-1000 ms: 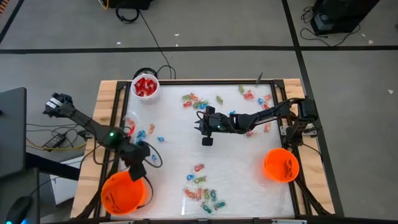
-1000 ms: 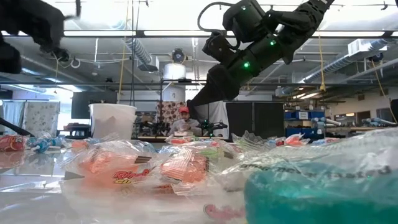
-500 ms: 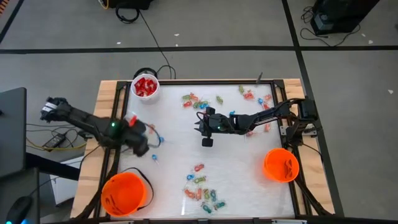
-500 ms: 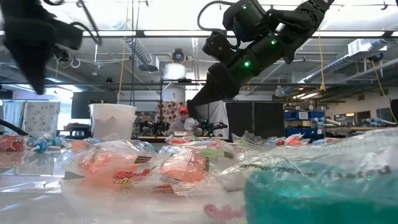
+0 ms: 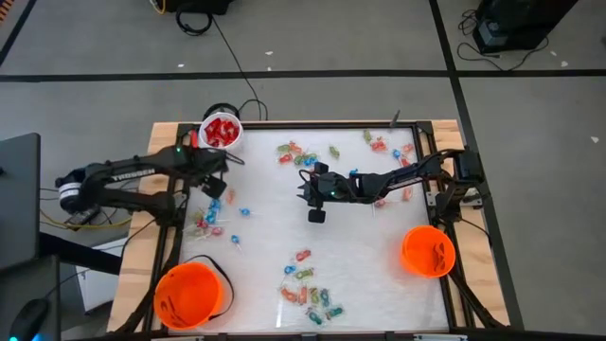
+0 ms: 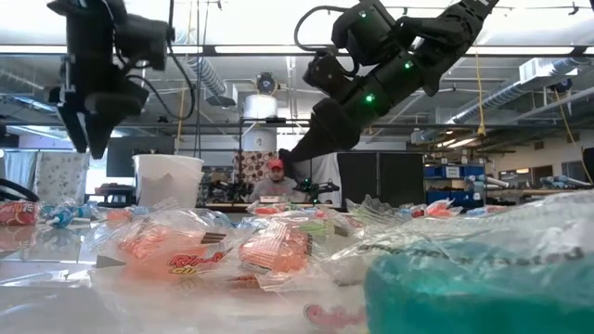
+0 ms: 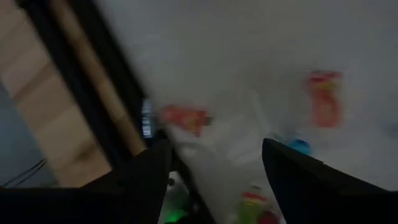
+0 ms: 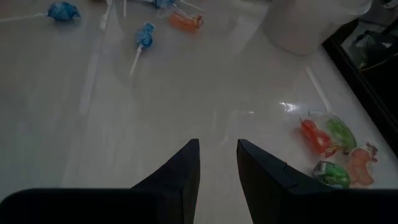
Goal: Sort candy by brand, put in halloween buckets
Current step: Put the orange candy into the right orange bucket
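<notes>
- The left gripper (image 5: 214,182) hangs over the counter (image 5: 360,256) at about nine to ten o'clock. Its fingers are spread wide and nothing is held between them in the left wrist view.
- Just below it lies a loose cluster of lollipops (image 5: 212,216), thin sticks with blue and pink heads. The same view shows red-wrapped pieces and a blue one on the pale surface past the fingers.
- The right gripper (image 5: 315,197) sits near the centre of the counter. Its fingers are narrowly parted and empty, and they point toward the lollipops and the white pail.
- The white pail (image 5: 221,131) stands at eleven o'clock and already holds red packets.
- One orange bucket (image 5: 187,294) sits at seven o'clock, and the other orange bucket (image 5: 428,251) sits at four o'clock.
- Candy still to sort: a mixed pile (image 5: 309,292) at six o'clock, a scatter (image 5: 301,153) at twelve o'clock, and more pieces (image 5: 386,146) at one to two o'clock.
- The step in hand looks like the left arm setting up a fresh pick from the lollipop cluster, with its gripper empty.
- The next move calls for lowering the wide fingers over one piece only, then closing on the wrapped head, not the thin stick.
- The piece would then go to the seven o'clock bucket.
- Much sorting remains, so the task seems well short of done.
</notes>
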